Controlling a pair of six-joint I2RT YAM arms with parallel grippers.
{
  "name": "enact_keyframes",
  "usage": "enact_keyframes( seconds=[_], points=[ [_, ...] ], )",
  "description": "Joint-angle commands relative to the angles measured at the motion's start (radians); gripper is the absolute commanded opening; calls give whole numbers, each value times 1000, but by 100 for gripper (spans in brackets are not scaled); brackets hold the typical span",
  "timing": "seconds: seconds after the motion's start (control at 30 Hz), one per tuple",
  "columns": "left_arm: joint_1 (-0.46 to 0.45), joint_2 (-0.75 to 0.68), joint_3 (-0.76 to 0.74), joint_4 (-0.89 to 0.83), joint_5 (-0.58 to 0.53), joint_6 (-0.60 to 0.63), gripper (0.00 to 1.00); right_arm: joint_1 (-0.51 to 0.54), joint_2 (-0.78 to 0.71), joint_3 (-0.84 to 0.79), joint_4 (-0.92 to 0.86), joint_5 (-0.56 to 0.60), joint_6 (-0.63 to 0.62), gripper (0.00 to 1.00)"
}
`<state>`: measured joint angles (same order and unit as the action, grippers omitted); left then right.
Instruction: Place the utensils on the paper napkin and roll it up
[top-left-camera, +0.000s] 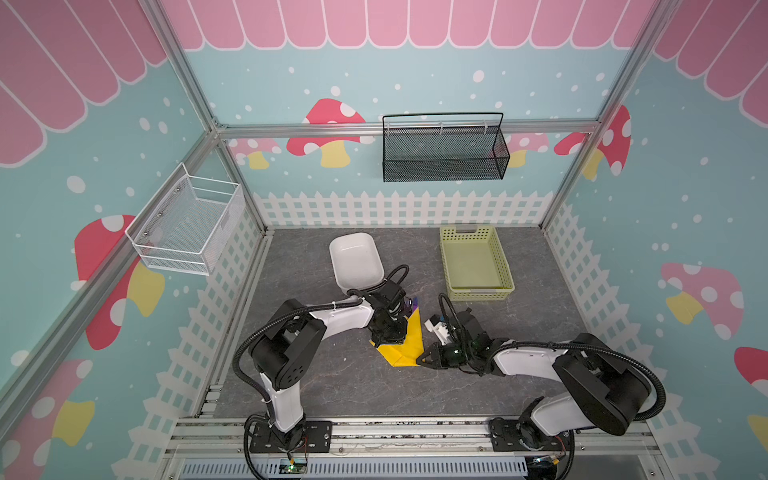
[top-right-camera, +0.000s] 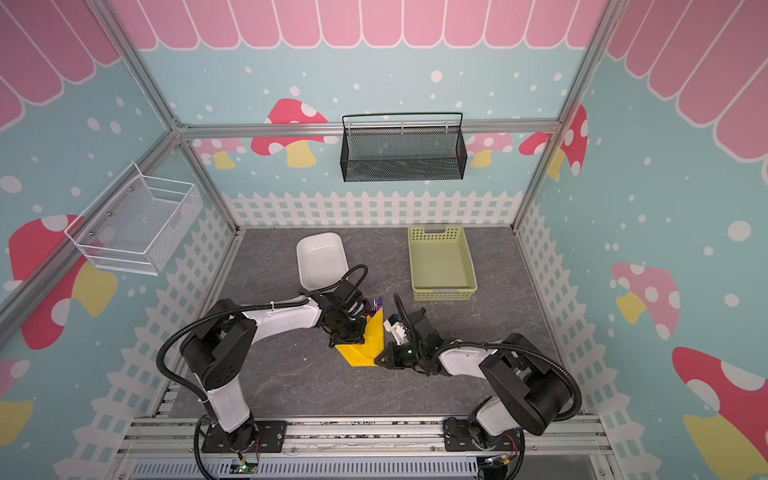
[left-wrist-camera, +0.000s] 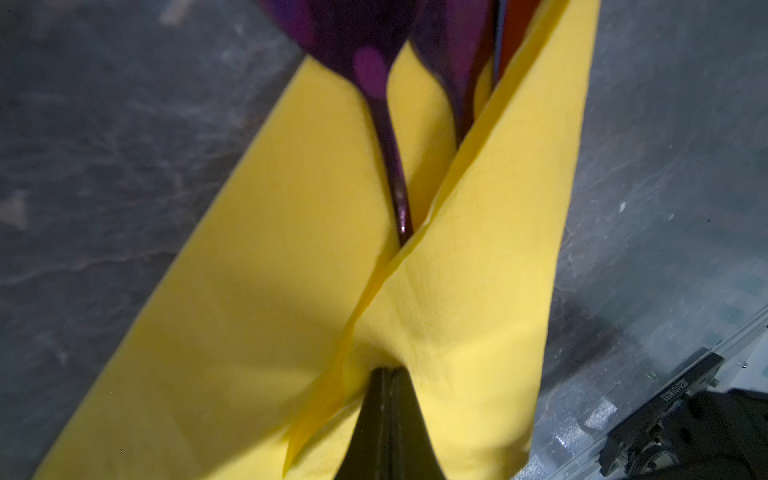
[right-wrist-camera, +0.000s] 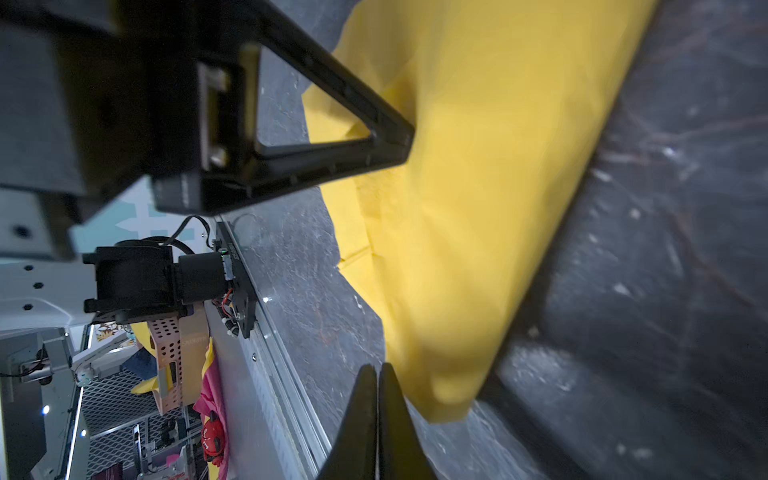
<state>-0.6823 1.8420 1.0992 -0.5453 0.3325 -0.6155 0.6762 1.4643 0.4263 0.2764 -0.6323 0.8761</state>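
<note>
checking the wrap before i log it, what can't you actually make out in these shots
- Utensils: in the left wrist view the heads are blurred and cut by the frame edge, and the handles are under the napkin fold; fork, spoon and knife are indistinguishable.
- Both top views: the left arm covers all but their tips.
- Left hand: shut at the fold; paper pinched or only pressed, unclear.
- Right hand: shut beside the napkin; contact unclear, blurred.
</note>
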Motion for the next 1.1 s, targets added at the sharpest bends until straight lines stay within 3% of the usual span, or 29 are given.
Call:
enact_keyframes(
  seconds=[0.0,0.27,0.57,0.9,1.07],
  points=[
    [-1,27,-36,-10,-50,19,0,6,-21,-11,0,31,21,7],
    [0,27,-36,-13,-52,20,0,6,-1,-1,17,50,17,6],
    [-1,24,-36,-13,-49,20,0,5,121,29,18,19,4,6],
    [0,21,-41,-13,-47,20,0,1,-13,-1,11,69,13,7],
    [0,20,-40,-13,-46,22,0,-3,7,-17,4,65,10,6]
  ],
)
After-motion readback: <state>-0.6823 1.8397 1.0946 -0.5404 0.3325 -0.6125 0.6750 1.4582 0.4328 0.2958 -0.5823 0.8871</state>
